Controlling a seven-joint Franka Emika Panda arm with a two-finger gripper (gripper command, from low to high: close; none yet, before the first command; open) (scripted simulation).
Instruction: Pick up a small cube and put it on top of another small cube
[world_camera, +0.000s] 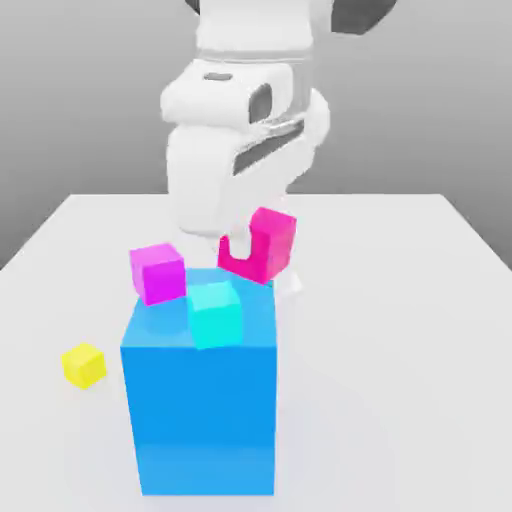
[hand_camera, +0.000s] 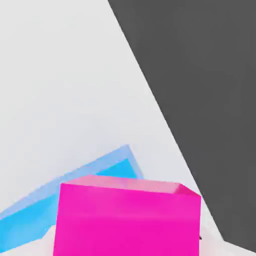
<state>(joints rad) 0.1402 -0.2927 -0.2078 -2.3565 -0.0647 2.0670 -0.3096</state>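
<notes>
Nearest in the exterior view stands a tall, smooth blue block (world_camera: 200, 410), a small cyan cube (world_camera: 216, 313) resting on its top. At about nine o'clock from the block, a small matte yellow cube (world_camera: 83, 365) sits on the flat white table (world_camera: 400, 330). At the block's eleven o'clock sits a purplish magenta cube (world_camera: 157, 272). Farther back, the glossy white arm (world_camera: 235, 150) bends down from twelve o'clock; its gripper (world_camera: 258, 250) pinches the hot-pink cube (world_camera: 262, 245) (hand_camera: 127, 220), jaws pressed against its sides, at the block's one o'clock, beyond its far top edge.
</notes>
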